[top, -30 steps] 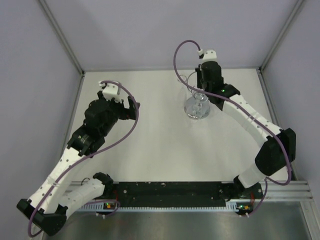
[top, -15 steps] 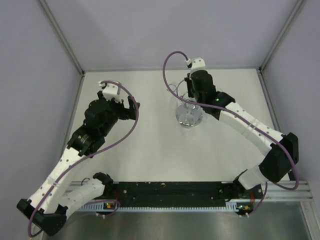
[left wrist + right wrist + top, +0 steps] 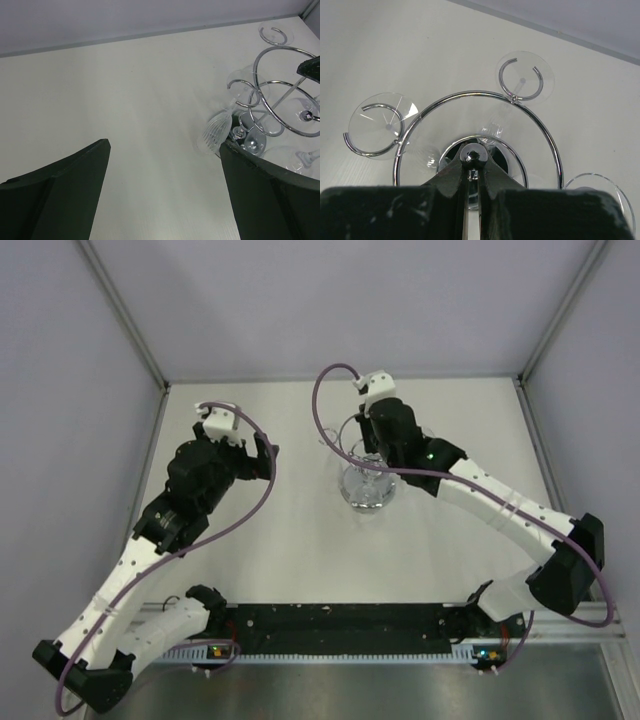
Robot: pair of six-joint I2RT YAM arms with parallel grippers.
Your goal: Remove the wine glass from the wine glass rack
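Where pale walls box the white table, right pincer grips the rack, left pincer gapes empty.

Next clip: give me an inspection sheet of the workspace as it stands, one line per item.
Surface: white table, no marks seen.
Job's things: rack mid-table; at least three glasses hang by the foot in its loops.
Clutter: nothing seen.
Grippers: right gripper shut on the rack's top knob; left gripper open, empty, apart from the rack on its right.
Cables: purple cables loop from each wrist; the right one arcs close by the rack, contact cannot be told.
Surroundings: grey walls on three sides; black rail at the near edge.
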